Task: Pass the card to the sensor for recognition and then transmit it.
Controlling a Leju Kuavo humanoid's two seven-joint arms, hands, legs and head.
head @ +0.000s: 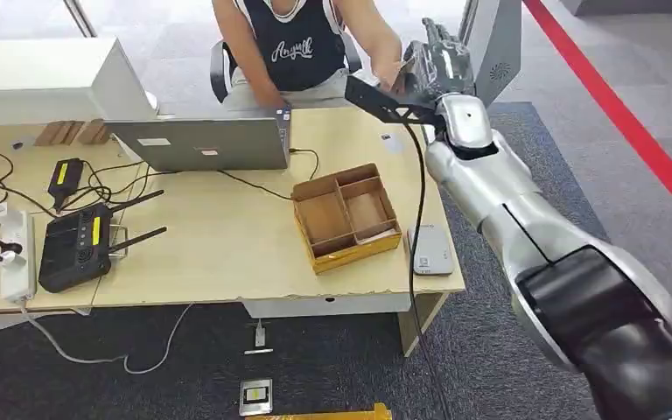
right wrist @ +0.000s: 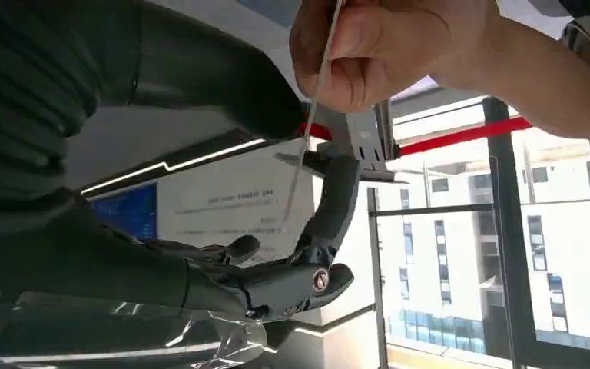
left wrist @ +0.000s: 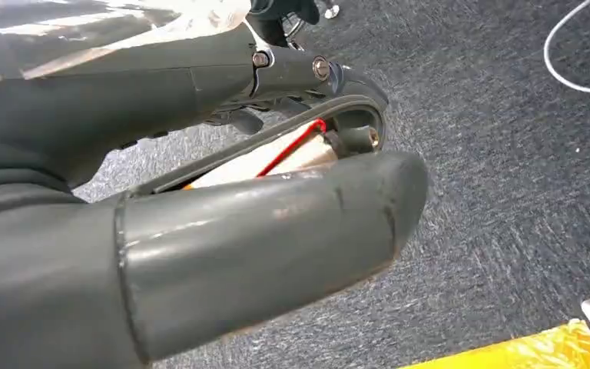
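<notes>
My right hand (head: 437, 66) is raised past the table's far right corner, up to the seated person (head: 293, 44). In the right wrist view a thin white card (right wrist: 307, 138) shows edge-on between my thumb (right wrist: 223, 92) and a dark finger (right wrist: 334, 200) of my right hand (right wrist: 138, 261). The person's hand (right wrist: 376, 46) pinches the card's other end. The flat grey-white sensor (head: 430, 249) lies near the table's front right corner, well below my raised hand. My left hand (left wrist: 261, 223) hangs over the carpet and holds nothing.
A divided cardboard box (head: 346, 214) sits beside the sensor. An open laptop (head: 201, 140), a black router (head: 77, 245), a power strip (head: 16, 254) and cables cover the table's left side. A small card (head: 391, 140) lies near the far right edge. A flat device (head: 255, 395) lies on the floor.
</notes>
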